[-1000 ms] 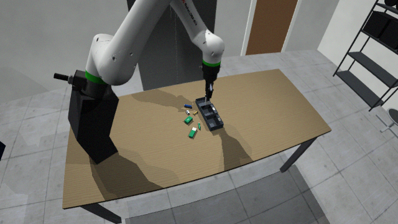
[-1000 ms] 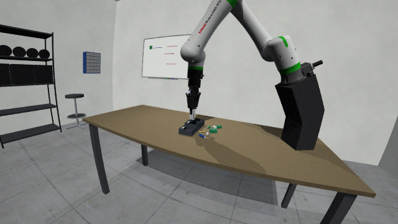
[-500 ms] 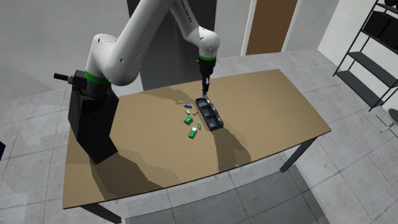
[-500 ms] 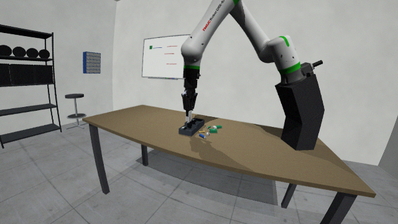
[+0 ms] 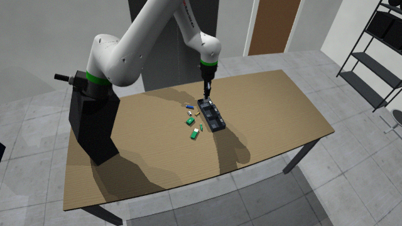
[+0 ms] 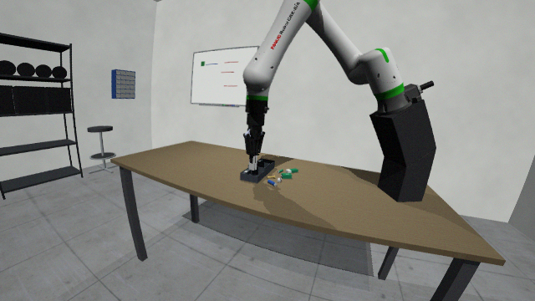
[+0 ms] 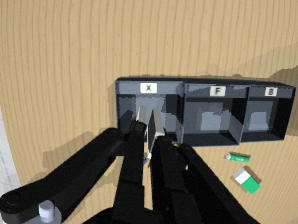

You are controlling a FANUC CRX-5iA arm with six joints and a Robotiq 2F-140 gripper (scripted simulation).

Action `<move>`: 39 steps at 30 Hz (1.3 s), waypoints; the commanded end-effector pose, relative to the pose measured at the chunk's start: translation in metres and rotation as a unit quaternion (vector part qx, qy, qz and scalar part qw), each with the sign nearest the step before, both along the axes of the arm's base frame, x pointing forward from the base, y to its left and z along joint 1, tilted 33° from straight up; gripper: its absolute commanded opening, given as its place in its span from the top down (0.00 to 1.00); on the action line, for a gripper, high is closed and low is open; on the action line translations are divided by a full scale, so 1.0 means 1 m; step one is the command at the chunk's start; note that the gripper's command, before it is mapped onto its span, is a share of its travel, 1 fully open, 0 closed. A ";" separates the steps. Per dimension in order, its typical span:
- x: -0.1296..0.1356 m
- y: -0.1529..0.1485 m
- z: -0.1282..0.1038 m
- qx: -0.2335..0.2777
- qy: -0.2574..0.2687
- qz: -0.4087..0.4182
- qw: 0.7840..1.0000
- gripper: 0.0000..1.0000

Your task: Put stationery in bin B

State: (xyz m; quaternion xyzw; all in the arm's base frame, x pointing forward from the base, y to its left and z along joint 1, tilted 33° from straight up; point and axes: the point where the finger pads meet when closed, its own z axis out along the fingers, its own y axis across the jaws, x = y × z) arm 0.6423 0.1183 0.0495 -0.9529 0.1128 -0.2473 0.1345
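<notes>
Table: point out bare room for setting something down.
Bare wood runs from the bin row to the table's door-side end, and along the near edge. Crowded: the loose pieces between bins and pedestal.

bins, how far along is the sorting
Done: nothing clearly shows inside the bins. In hand: the tool is shut, low over the end bin; a thin item in it can't be ruled out. Left: several items lie loose on the table, including a blue one and a green block.
</notes>
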 end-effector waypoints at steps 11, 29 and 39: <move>0.015 0.006 -0.024 0.000 0.000 0.000 1.000 0.95; 0.015 0.006 -0.024 0.000 0.000 0.000 1.000 0.95; 0.015 0.006 -0.024 0.000 0.000 0.000 1.000 0.95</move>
